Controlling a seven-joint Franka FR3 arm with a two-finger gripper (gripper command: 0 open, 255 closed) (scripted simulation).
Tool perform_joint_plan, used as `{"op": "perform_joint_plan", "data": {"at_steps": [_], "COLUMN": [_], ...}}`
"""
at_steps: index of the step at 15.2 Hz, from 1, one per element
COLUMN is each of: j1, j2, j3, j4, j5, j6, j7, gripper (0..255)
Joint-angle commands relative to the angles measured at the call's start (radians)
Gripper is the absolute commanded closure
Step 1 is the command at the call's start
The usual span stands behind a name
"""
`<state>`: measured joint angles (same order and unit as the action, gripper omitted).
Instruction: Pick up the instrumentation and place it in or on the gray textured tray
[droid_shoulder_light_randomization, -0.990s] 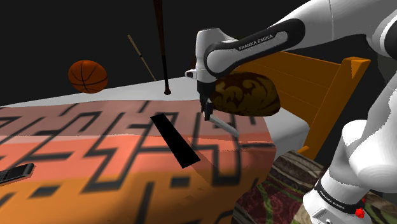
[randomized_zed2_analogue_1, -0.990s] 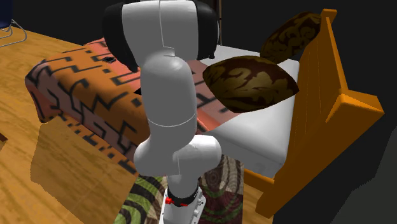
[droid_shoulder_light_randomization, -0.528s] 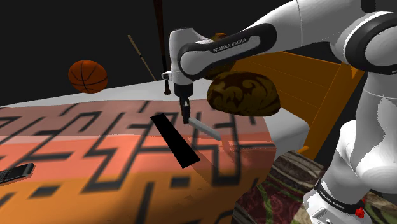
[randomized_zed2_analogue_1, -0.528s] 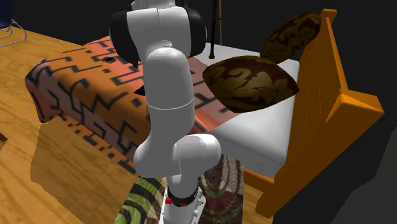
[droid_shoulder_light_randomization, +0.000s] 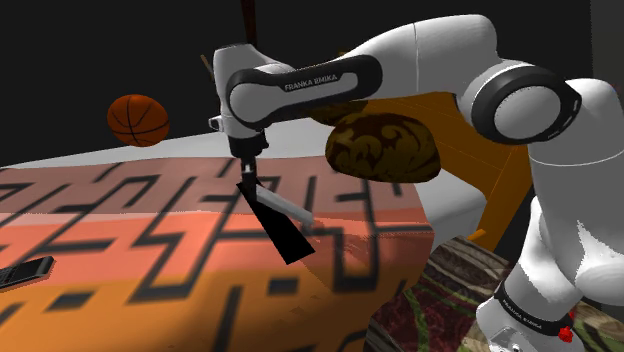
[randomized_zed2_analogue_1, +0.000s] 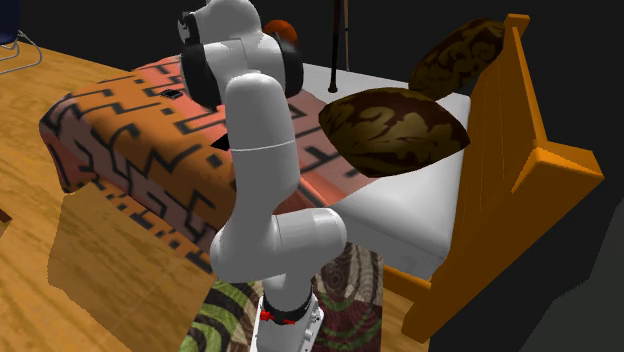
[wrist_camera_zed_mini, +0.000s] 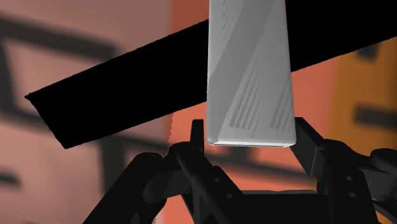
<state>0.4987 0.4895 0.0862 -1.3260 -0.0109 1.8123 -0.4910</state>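
**Grey bar held over black tray**

While the all-black two-finger gripper (droid_shoulder_light_randomization: 247, 184) is clasping one end of the flat grey rectangular bar (droid_shoulder_light_randomization: 292, 208), that bar is hanging tilted just over the flat black oblong tray (droid_shoulder_light_randomization: 283, 236). The tray is lying on the orange and pink bedcover with a black maze pattern (droid_shoulder_light_randomization: 120, 230). Whether bar and tray are touching, the shoulder view is not telling.

White lettering on the arm's dark forearm band (droid_shoulder_light_randomization: 310, 82) is reading "FRANKA EMIKA". Smaller lettering on the dark ring at the arm's foot (droid_shoulder_light_randomization: 527, 310) is appearing to repeat it.

The wrist view is giving the fingers (wrist_camera_zed_mini: 308, 143) pressing the bar's two sides, darker hatch lines running along its face, and the tray crossing beneath it.

The shoulder view is also listing an orange basketball (droid_shoulder_light_randomization: 138, 119), a brown patterned pillow (droid_shoulder_light_randomization: 382, 148) and a small black object (droid_shoulder_light_randomization: 25, 270) on the cover at the picture's left edge.

The second exterior view is adding a second brown pillow (randomized_zed2_analogue_1: 455, 55), an orange wooden headboard (randomized_zed2_analogue_1: 510, 150), a wooden plank floor (randomized_zed2_analogue_1: 60, 290) and a swirl-patterned rug (randomized_zed2_analogue_1: 350, 290).
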Motion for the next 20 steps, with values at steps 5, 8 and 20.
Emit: {"op": "perform_joint_plan", "data": {"at_steps": [5,8,20], "j1": [0.063,0.061,0.057], "j2": [0.266,0.257,0.257], "j3": [0.004,0.004,0.004], "j4": [0.405,0.349,0.230], "j5": [-0.022,-0.021,-0.022], "j6": [-0.139,-0.092,0.027], "j7": [0.055,0.055,0.054], "gripper": [255,255,255]}}
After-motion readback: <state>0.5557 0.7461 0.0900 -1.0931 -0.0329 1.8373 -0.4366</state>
